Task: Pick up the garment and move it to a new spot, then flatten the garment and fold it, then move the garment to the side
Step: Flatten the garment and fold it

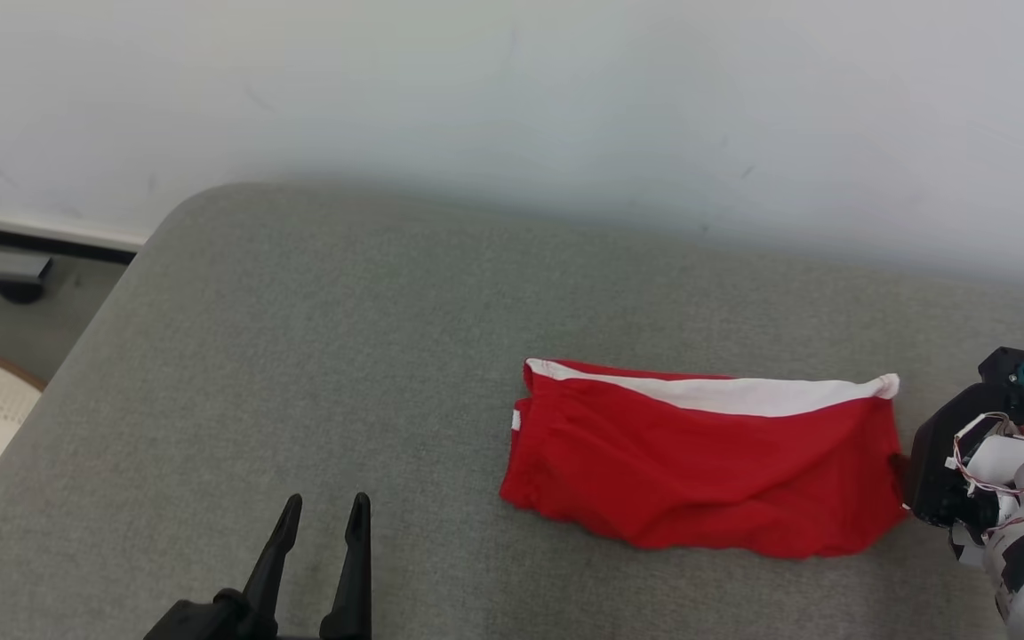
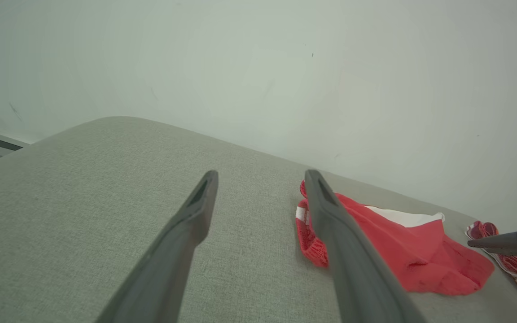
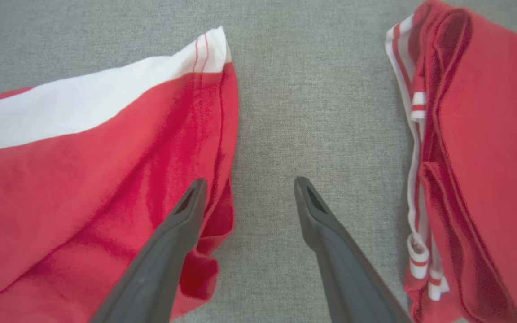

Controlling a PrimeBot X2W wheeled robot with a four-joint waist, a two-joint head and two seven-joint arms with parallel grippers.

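Garment (image 1: 699, 453) lies folded in a rough rectangle on the grey woven worktop (image 1: 299, 338). It's soft red cloth with a white band along the far edge. I see the right gripper (image 3: 249, 184) spread open at the garment's right end, one finger over the hem, holding nothing. Just right of the garment is a second red piece (image 3: 474, 157) with white-striped trim. Left gripper (image 1: 325, 507) is open, well left of the garment.

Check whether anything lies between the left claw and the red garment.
Nothing visible does: bare grey cushion is all that separates the left claw from the garment. The right claw hangs open at the garment's right edge, outside that path, and a second red garment lies beyond it.
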